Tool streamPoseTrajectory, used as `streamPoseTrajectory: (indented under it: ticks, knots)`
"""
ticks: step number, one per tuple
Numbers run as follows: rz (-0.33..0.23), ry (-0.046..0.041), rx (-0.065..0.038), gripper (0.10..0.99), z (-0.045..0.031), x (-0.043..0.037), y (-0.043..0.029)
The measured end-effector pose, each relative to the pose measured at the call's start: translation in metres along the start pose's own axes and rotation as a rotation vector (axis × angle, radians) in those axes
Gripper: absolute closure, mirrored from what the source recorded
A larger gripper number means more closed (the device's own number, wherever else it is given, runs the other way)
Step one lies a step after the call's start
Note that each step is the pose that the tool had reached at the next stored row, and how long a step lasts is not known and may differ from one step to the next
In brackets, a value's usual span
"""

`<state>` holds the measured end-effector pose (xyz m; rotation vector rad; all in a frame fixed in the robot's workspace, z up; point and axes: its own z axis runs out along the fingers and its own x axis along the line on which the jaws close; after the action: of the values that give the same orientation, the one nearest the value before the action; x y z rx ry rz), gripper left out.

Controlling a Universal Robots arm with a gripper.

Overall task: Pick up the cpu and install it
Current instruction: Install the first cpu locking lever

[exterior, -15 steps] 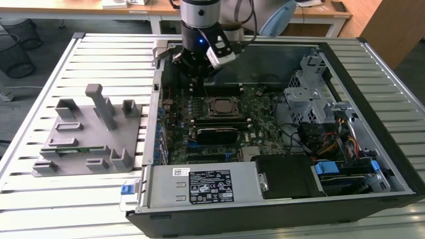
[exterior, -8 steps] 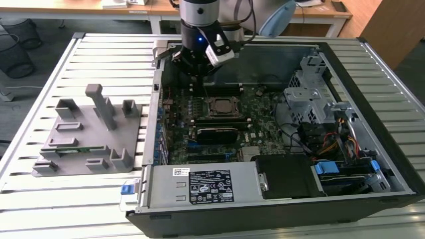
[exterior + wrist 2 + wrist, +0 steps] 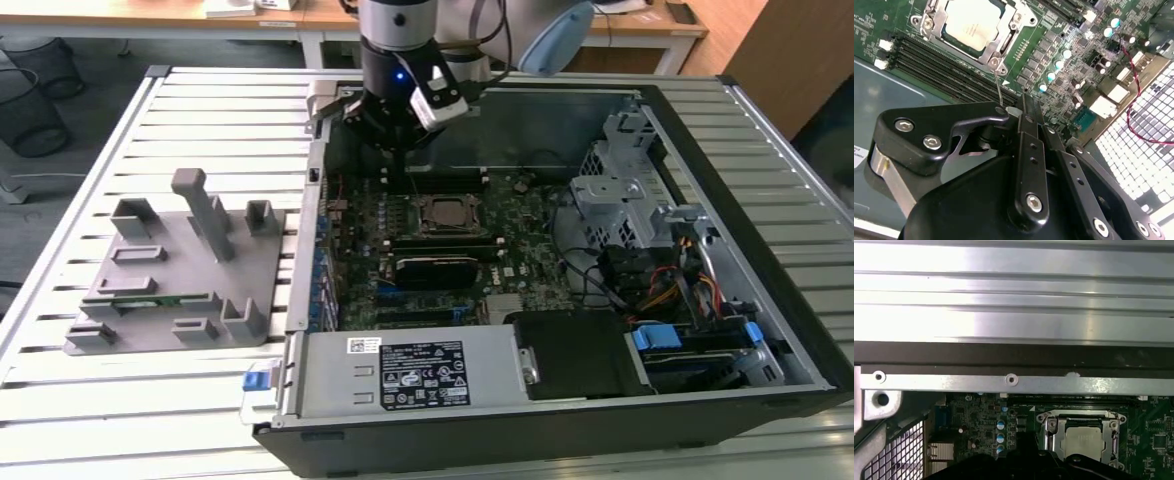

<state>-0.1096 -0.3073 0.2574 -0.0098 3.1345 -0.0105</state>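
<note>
The cpu (image 3: 974,22), a flat square chip with a silver-grey top, lies in the motherboard socket with the metal frame (image 3: 996,52) down around it. It also shows in the first wrist view (image 3: 1085,440) and the exterior view (image 3: 441,212). My gripper (image 3: 1013,107) hovers just off the socket's corner, inside the computer case (image 3: 747,330), toward the far wall (image 3: 404,165). Its black fingers (image 3: 1026,135) are drawn together. A thin metal socket lever (image 3: 999,90) rises from the frame's corner and ends at the fingertips.
Black memory slots (image 3: 929,60) run beside the socket. A red wire (image 3: 1134,85) loops near the perforated rear panel. On the exterior view's left, a grey fixture (image 3: 174,270) holds a green memory stick (image 3: 147,297). The power supply (image 3: 400,370) and drive cage (image 3: 621,190) crowd the case.
</note>
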Motion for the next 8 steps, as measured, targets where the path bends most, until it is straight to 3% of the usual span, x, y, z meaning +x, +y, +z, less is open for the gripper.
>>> streamPoseTrajectory:
  ticks: [8]
  knots:
    - [0.0,0.0,0.0,0.98,0.0001,0.0001,0.0033]
